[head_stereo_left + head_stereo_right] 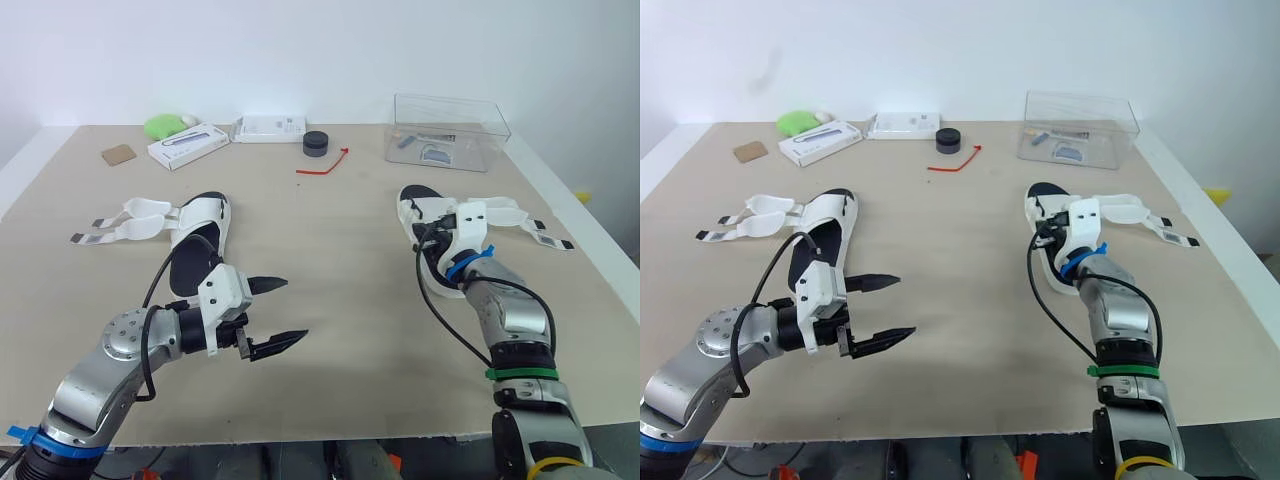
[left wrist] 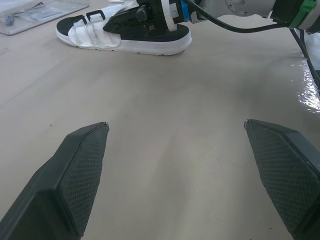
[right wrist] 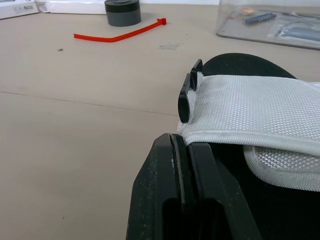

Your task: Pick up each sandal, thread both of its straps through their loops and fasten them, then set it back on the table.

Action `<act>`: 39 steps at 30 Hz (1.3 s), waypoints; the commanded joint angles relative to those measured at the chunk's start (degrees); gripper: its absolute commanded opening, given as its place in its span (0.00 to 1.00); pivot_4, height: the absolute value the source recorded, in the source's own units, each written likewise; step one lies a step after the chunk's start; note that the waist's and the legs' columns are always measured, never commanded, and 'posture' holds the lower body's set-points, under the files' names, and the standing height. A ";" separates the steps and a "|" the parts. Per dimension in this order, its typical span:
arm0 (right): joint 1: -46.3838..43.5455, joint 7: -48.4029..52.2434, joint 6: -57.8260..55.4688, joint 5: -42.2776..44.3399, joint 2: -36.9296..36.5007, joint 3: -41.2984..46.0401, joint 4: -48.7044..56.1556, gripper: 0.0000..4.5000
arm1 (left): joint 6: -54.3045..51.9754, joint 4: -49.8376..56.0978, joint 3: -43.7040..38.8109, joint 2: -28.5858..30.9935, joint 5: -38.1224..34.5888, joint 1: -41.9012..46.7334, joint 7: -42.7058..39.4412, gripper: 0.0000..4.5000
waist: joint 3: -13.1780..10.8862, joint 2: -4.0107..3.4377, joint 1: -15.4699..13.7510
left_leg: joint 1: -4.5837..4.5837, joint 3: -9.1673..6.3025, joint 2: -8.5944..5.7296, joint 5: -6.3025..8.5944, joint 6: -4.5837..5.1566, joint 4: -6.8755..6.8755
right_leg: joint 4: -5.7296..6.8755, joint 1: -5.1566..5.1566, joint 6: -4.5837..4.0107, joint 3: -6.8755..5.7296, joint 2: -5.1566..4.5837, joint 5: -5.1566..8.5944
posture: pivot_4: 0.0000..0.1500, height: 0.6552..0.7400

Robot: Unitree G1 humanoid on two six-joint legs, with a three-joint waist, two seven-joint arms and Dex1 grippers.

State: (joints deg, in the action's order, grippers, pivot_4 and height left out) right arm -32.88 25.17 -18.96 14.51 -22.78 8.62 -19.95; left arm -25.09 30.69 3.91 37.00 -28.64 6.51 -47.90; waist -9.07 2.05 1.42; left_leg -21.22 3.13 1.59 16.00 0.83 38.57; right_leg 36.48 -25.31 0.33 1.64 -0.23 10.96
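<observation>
The left claw point(image 1: 295, 309) hangs over the worktop point(image 1: 330, 250) with its two fingers wide apart, holding nothing. It is just beside the heel of the left sandal point(image 1: 205, 218), which lies flat with its straps spread out to the left. The right claw point(image 3: 184, 140) has its fingers pressed together, right at the white strap point(image 3: 250, 110) of the right sandal point(image 1: 413, 198). I cannot tell if any strap is pinched. That sandal lies on the worktop too, its strap ends loose to the right. The strap cloth looks soft and floppy, so I think it could slip away or bend and miss the black loops point(image 3: 187, 92). There are two sandals, two straps on each, two claws, one red zip tie point(image 1: 322, 165) and one clear box point(image 1: 450, 130).
</observation>
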 commanded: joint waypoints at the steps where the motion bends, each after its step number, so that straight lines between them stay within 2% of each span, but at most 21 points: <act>1: -1.24 5.22 -0.32 1.57 -0.92 -1.49 4.30 0.01 | 0.89 2.38 -2.11 0.69 -0.35 -0.39 0.06 1.00 | 0.00 -0.01 0.03 | 0.01 0.00 0.01 0.00 0.00 0.00 | 0.00 0.00 0.00 0.00 0.01 0.00 | 1.00 1.00; 6: 4.61 24.85 -5.12 7.13 -7.13 -8.73 18.41 0.01 | 1.54 1.20 -6.03 2.29 -2.59 -0.68 -2.24 1.00 | -0.06 -0.10 -0.02 | -0.03 -0.03 0.04 0.00 0.00 -0.03 | 0.00 -0.04 -0.03 -0.04 0.03 0.04 | 1.00 1.00; 9: 9.74 37.17 -2.47 7.13 -13.34 -14.95 25.37 0.01 | 2.82 0.41 -6.95 3.13 -2.57 -1.18 -4.06 1.00 | -0.07 -0.12 -0.18 | -0.05 -0.10 0.04 0.07 0.08 -0.05 | 0.00 -0.04 -0.12 -0.15 -0.01 0.12 | 1.00 1.00; 12: 11.99 44.67 0.18 7.40 -16.77 -17.85 27.74 0.01 | 3.47 -0.06 -7.16 3.24 -2.36 -1.25 -5.00 1.00 | -0.07 -0.11 -0.20 | -0.05 -0.11 -0.01 0.14 0.10 -0.03 | -0.01 -0.01 -0.06 -0.20 -0.06 0.22 | 1.00 1.00; 17: 12.54 55.52 9.40 6.39 -19.92 -20.46 25.85 0.01 | 3.83 -0.31 -6.83 3.26 -2.01 -1.19 -5.84 1.00 | -0.07 -0.10 -0.22 | 0.00 -0.08 -0.05 0.13 0.09 0.03 | -0.02 0.04 0.09 -0.30 -0.09 0.23 | 1.00 1.00; 25: 11.82 63.73 17.26 5.60 -20.71 -22.19 21.47 0.01 | 2.94 -0.14 -6.78 3.31 -2.35 -1.83 -6.50 1.00 | -0.07 -0.10 -0.25 | 0.02 -0.14 0.00 0.13 0.09 0.03 | 0.00 0.05 0.00 -0.36 -0.03 0.24 | 1.00 1.00; 39: 10.07 64.16 18.54 5.76 -19.14 -22.77 17.83 0.01 | 6.85 -0.64 -4.68 3.77 1.45 -4.26 -8.57 1.00 | -0.06 -0.08 -0.27 | 0.08 -0.13 0.00 0.08 0.03 0.05 | 0.02 0.10 -0.12 -0.37 -0.05 0.13 | 1.00 1.00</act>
State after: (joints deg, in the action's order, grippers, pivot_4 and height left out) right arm -22.38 87.69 -0.19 20.92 -41.62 -13.64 -1.94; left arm -19.77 29.74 -0.64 40.32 -27.64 2.21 -55.81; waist -9.13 1.97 1.15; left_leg -21.13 2.99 1.59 16.07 0.85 38.61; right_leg 36.51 -25.21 0.23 1.26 -0.28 11.09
